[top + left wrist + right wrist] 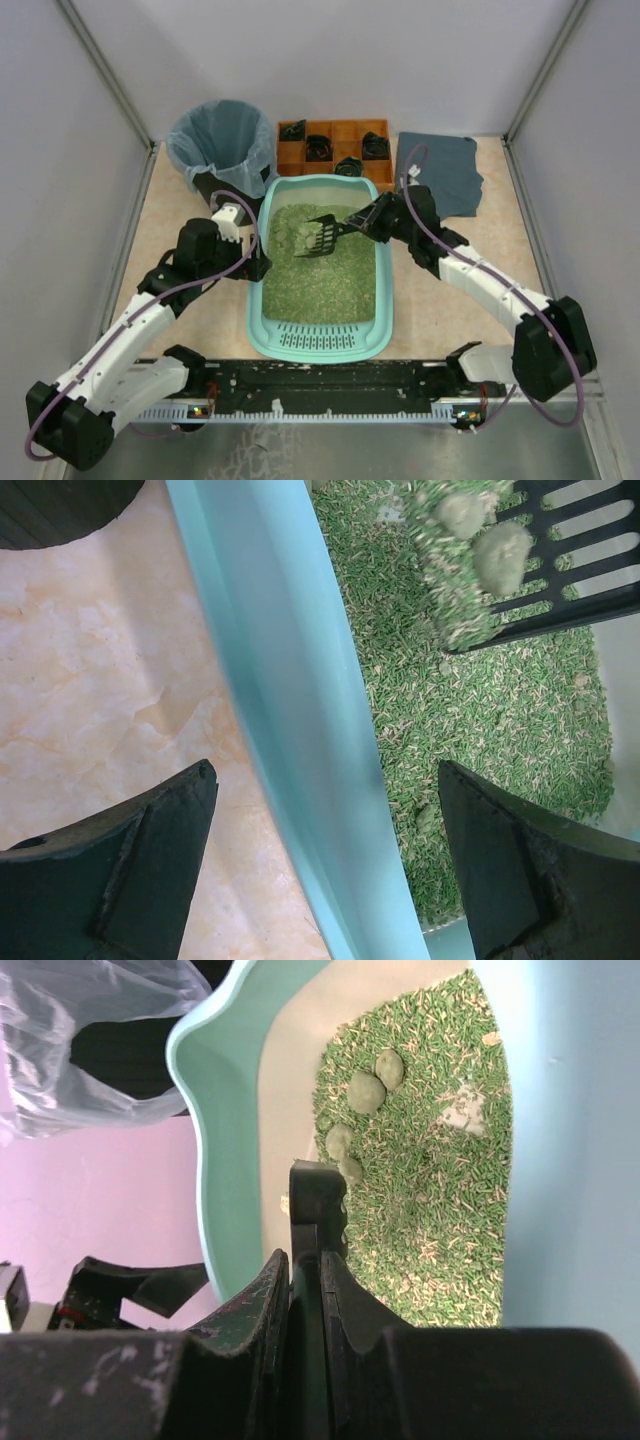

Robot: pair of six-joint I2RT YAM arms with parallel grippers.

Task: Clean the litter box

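The light-teal litter box (318, 342) lies mid-table, filled with green litter (330, 275). My right gripper (372, 220) is shut on the handle of a black slotted scoop (322, 236) held over the litter at the far end. In the left wrist view the scoop (570, 570) carries grey-green clumps (500, 552) and loose litter. From the right wrist, the fingers (262, 1305) clamp the handle (318, 1205), and clumps (367, 1091) show beyond it. My left gripper (325, 772) is open and straddles the box's left wall (290, 710), one finger outside and one over the litter.
A black bin lined with a clear bag (222, 140) stands at the back left. Behind the box sits an orange compartmented tray (333, 145) holding dark items. A grey-blue cloth (440, 170) lies at the back right. The tabletop (90, 680) is beige.
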